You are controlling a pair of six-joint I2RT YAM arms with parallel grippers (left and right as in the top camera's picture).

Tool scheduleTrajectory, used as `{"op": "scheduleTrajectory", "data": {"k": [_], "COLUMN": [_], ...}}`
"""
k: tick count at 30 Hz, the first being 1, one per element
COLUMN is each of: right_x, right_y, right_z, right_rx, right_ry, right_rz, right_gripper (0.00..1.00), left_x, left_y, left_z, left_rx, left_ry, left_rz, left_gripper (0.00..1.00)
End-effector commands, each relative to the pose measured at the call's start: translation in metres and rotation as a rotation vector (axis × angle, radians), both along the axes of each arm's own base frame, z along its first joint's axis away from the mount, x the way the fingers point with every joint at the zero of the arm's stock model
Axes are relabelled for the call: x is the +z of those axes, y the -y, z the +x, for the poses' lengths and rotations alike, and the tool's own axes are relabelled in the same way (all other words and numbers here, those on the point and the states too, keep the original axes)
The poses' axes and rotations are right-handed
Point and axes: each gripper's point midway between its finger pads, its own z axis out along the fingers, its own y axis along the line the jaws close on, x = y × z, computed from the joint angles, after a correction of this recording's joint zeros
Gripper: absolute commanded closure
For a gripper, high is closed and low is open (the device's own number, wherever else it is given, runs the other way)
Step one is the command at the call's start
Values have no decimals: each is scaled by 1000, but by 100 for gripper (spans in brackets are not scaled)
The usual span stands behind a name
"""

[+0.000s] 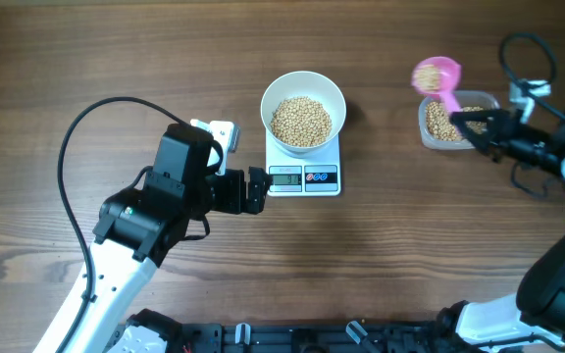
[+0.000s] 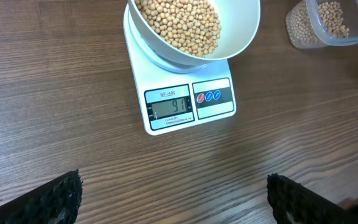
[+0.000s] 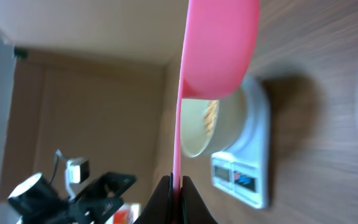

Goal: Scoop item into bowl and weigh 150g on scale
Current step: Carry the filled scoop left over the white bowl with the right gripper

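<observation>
Left pincer: the left pincer point(image 1: 260, 190) has its jaws spread wide with nothing between them. It hangs well above the surface just beside the left edge of the scale and faces the display end.
Right pincer: the right pincer point(image 1: 471, 125) is clamped tight on the thin handle of a small pink plastic scoop point(image 1: 436, 75), near the right edge of the surface.
Scoop: it is raised above the surface, its cup just past the far left corner of the tub. Something tan shows in the cup, but it is too blurred to make out.
Scale: the small flat white square kitchen scale point(image 1: 303, 179) sits about mid-surface, with its grey display and dark button panel towards the near edge. In the left wrist view the display reads what looks like 91.
Bowl: the round deep white bowl point(image 1: 303, 82) stands upright on the scale's platform and covers most of it.
Beans: a heap of small round tan beans point(image 1: 301, 121) fills the bottom of the bowl.
Tub: a clear rounded-rectangular plastic tub point(image 1: 425, 127) rests near the right edge of the surface, well apart from the scale, with more of the tan beans inside.
Surface: a dark brown wood-grain table point(image 1: 116, 59).
</observation>
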Motion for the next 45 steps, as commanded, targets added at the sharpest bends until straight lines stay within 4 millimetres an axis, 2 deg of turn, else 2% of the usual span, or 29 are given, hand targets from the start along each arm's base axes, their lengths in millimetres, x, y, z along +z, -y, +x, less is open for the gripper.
{"op": "scheduleTrajectory", "data": {"k": [1, 3, 9, 14, 22, 25, 32, 36, 41, 45], "right_x": [4, 3, -19, -11, -3, -8, -22, -26, -15, -8], "right_y": [-35, -51, -96, -128, -147, -153, -168, -170, -183, -184], "right_z": [-1, 0, -5, -8, 3, 3, 0, 3, 7, 15], "right_rx": [90, 122, 191, 266, 207, 182, 201, 180, 225, 230], "right_ry": [-51, -88, -233, -203, -110, -83, -21, 10, 139, 254], "right_rz": [94, 96, -1, -37, -331, -456, -632, -735, -825, -971], "right_gripper": [96, 96, 96, 96, 96, 96, 96, 95, 96, 96], "left_x": [3, 3, 3, 3, 3, 3, 3, 3, 3, 3], "left_y": [3, 3, 3, 3, 3, 3, 3, 3, 3, 3], "left_z": [-1, -1, -1, -1, -1, -1, -1, -1, -1, -1], "left_rx": [-18, -18, -18, -18, -18, -18, -18, -18, -18, -18], "left_ry": [8, 8, 8, 8, 8, 8, 8, 8, 8, 8], "left_rz": [-8, -8, -8, -8, -8, -8, -8, -7, -8, -8], "left_gripper": [0, 0, 0, 0, 0, 0, 0, 0, 0, 0]}}
